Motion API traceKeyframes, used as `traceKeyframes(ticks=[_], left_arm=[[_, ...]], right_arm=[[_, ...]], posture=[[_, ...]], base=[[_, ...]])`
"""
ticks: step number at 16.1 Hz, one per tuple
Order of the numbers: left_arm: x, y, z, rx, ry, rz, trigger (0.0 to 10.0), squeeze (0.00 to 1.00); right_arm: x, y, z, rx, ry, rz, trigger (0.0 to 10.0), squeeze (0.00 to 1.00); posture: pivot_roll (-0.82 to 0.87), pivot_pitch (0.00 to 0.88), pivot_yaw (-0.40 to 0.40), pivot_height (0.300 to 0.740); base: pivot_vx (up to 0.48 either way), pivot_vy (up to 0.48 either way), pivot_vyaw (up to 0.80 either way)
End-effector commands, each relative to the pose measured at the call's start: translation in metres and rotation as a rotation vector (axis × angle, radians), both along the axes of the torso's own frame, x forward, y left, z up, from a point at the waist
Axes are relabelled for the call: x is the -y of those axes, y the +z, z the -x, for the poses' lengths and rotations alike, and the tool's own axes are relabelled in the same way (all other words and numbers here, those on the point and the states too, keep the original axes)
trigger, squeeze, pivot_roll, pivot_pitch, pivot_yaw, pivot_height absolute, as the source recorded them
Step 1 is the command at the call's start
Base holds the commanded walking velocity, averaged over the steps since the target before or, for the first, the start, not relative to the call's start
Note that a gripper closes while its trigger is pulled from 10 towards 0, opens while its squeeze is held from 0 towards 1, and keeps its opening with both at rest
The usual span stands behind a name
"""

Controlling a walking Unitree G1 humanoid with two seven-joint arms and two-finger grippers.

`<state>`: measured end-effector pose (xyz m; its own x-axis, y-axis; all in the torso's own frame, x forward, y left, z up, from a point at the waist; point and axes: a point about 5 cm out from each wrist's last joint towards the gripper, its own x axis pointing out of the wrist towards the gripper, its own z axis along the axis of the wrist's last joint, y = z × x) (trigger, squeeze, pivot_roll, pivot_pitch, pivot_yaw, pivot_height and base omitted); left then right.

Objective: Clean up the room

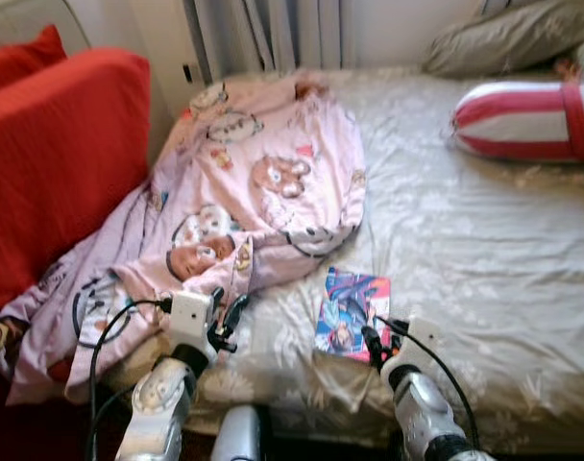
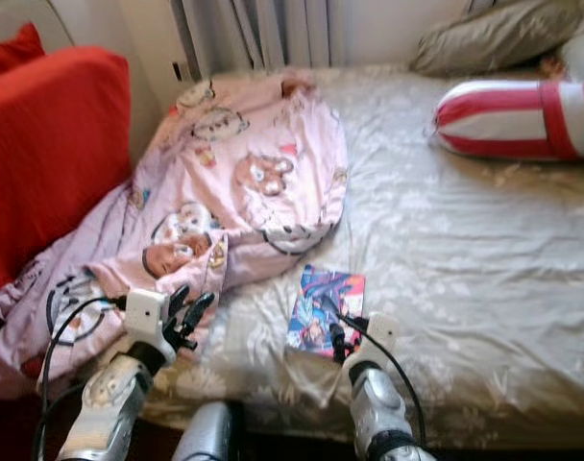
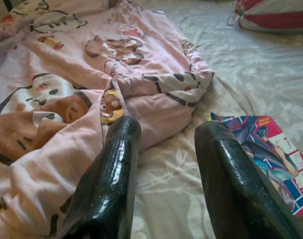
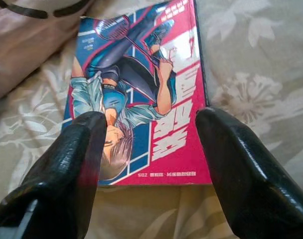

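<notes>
A colourful comic book (image 1: 352, 313) lies flat near the bed's front edge, its red and blue cover (image 4: 141, 94) facing up. My right gripper (image 1: 372, 344) hovers open just over the book's near end, one finger on each side of the cover. A pink cartoon-print blanket (image 1: 244, 192) lies crumpled over the bed's left side and hangs down toward the floor. My left gripper (image 1: 225, 315) is open at the blanket's near edge, with nothing between its fingers (image 3: 111, 169).
The beige floral bedsheet (image 1: 465, 250) covers the bed. A red and white striped bolster (image 1: 527, 120) and a grey pillow (image 1: 508, 38) lie at the far right. A red armchair (image 1: 52, 163) stands left of the bed. Curtains (image 1: 268, 34) hang behind.
</notes>
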<state>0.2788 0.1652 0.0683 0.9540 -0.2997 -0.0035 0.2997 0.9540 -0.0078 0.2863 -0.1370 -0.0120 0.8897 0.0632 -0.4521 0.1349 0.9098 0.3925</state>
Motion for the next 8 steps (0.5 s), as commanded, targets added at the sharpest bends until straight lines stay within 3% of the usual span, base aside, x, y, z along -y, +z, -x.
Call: traceKeyframes(ticks=[1, 5, 8], left_arm=[[-0.004, 0.001, 0.002, -0.009, 0.008, -0.007, 10.0, 0.0], [-0.006, 0.009, 0.007, -0.004, 0.004, -0.007, 10.0, 0.0], [-0.019, 0.013, 0.02, -0.022, 0.025, -0.029, 10.0, 0.0]], right_arm=[[-0.005, 0.001, -0.002, -0.002, -0.01, -0.023, 10.0, 0.0], [-0.001, 0.003, -0.004, 0.008, -0.057, -0.074, 10.0, 0.0], [0.005, 0.007, -0.007, 0.032, -0.114, -0.095, 10.0, 0.0]], posture=[[0.15, 0.187, 0.107, 0.613], [0.17, 0.244, 0.12, 0.613], [0.19, 0.285, 0.139, 0.613]], base=[[0.0, 0.0, 0.0], [0.0, 0.0, 0.0], [0.0, 0.0, 0.0]])
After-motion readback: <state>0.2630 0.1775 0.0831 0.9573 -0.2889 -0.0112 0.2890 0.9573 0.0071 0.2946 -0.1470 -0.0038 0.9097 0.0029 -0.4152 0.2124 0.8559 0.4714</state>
